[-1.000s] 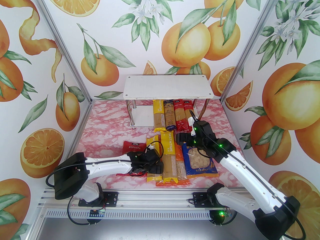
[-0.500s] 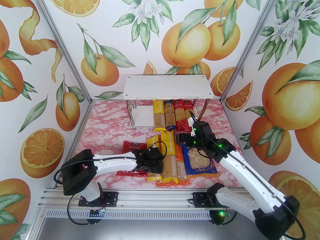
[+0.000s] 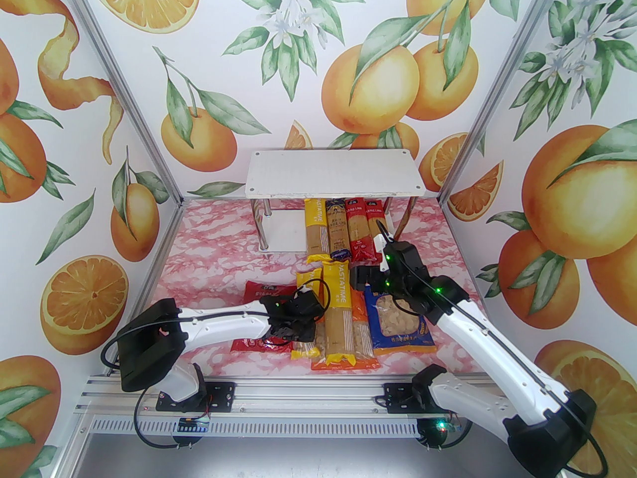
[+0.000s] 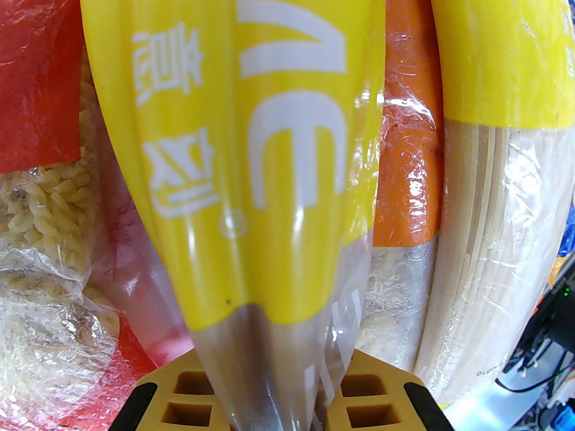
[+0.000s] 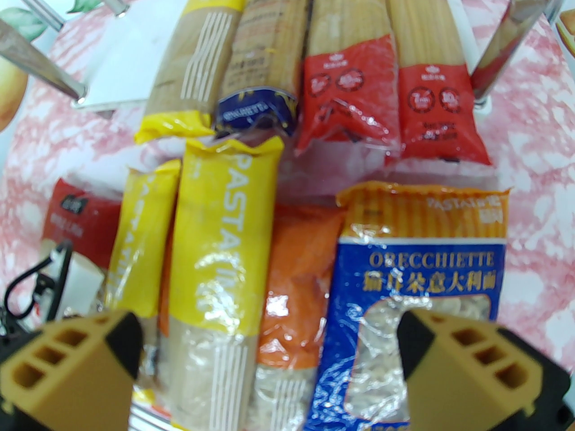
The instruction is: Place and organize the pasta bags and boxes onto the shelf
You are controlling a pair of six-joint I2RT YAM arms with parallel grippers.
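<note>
My left gripper (image 3: pixel 298 322) (image 4: pixel 272 398) is shut on a long yellow spaghetti pack (image 3: pixel 307 287) (image 4: pixel 251 128), its tan fingers (image 4: pixel 179 393) pinching the clear part. Beside that pack lie a red bag (image 3: pixel 261 297), a second yellow pack (image 3: pixel 338 311), an orange bag (image 3: pixel 362 339) and a blue bag (image 3: pixel 400 326). My right gripper (image 3: pixel 361 277) (image 5: pixel 269 362) hangs open above the far ends of these packs. The shelf (image 3: pixel 333 173) stands at the back. Its lower board (image 3: pixel 283 229) carries a yellow pack (image 3: pixel 316 232), a dark blue pack (image 3: pixel 338 232) and two red packs (image 3: pixel 365 229).
The shelf's chrome legs (image 3: pixel 262 227) stand at the left of the lower board, and another leg (image 3: pixel 404 217) sits right beside my right wrist. Orange-print walls close in the pink marble table (image 3: pixel 209 262) on three sides. The lower board's left third is bare.
My left arm's elbow has swung right and up. The yellow pack in its gripper has shifted slightly, its far end moving right. The right arm has stayed put.
</note>
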